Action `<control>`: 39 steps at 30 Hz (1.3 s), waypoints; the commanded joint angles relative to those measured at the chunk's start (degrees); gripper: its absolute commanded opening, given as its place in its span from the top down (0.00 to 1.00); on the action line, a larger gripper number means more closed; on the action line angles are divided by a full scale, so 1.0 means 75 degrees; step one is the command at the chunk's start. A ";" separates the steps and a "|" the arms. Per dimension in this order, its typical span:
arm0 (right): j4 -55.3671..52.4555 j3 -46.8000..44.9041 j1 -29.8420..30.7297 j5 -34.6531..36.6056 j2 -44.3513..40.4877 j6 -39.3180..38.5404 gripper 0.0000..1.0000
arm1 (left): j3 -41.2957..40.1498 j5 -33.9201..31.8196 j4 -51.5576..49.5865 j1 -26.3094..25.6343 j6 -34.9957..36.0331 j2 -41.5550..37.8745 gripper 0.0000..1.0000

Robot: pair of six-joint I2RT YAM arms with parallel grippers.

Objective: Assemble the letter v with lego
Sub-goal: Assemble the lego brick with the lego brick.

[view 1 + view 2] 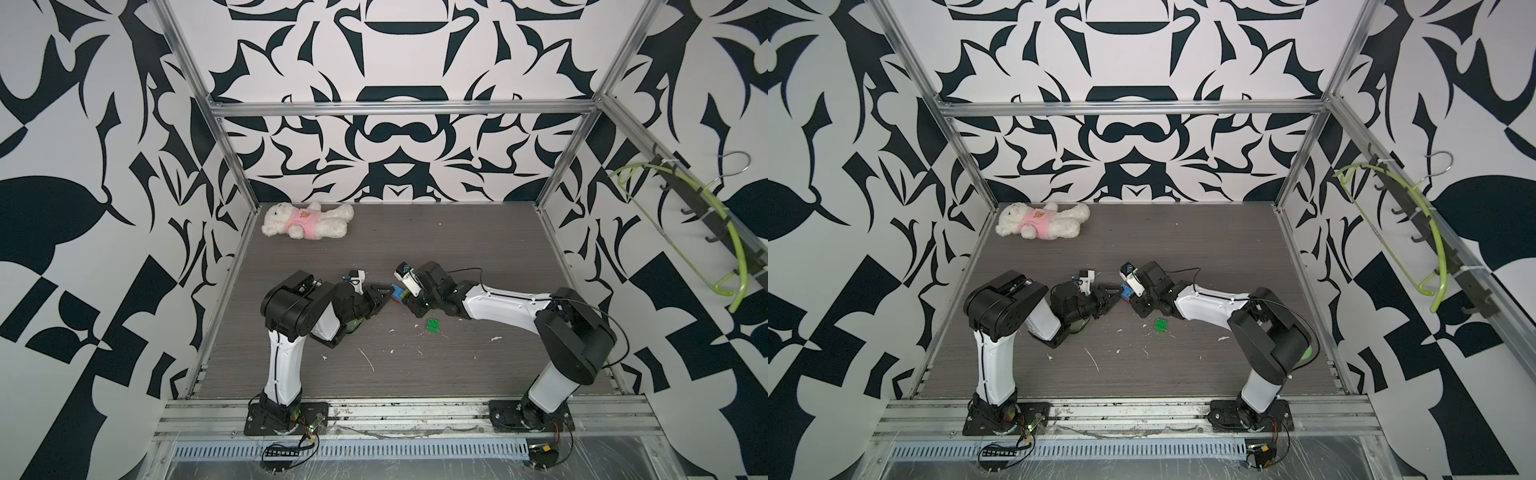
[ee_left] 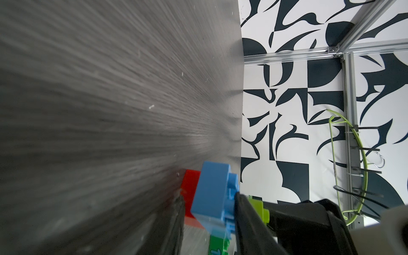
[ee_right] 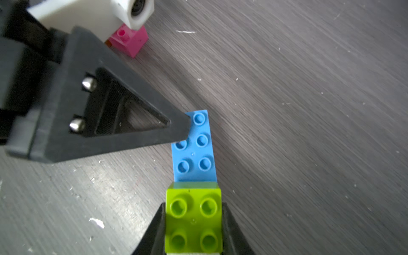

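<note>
1. At the middle of the counter [image 1: 457, 249], both claws meet tip to tip on a short run of joined lego.
2. The right claw [image 3: 193, 207] is closed on the lime-green brick [image 3: 193, 220], with one jaw pressed to each side.
3. That brick is seated on one end of the blue brick [image 3: 195, 154], whose studs face the right wrist camera.
4. The left claw [image 2: 209, 197] is clamped across the blue brick's other end. One finger [image 3: 154, 138] lies on the studs, and the other is against the red brick [image 2: 191, 187] on the underside.
5. I cannot tell whether the joined bricks touch the counter.
6. A pink brick [image 3: 130, 42] sits apart on the counter, with an orange brick [image 3: 108, 43] edge just beside it.
7. A loose green brick [image 1: 432, 325] lies studs-up near the right claw.
8. The white plush bear [image 1: 307, 220] lies in the far corner.
</note>
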 commanded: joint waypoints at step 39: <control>-0.0773 0.0155 0.0105 0.0482 0.0485 -0.0214 1.00 | -0.0500 -0.0228 -0.1882 -0.0002 0.0092 0.0626 0.59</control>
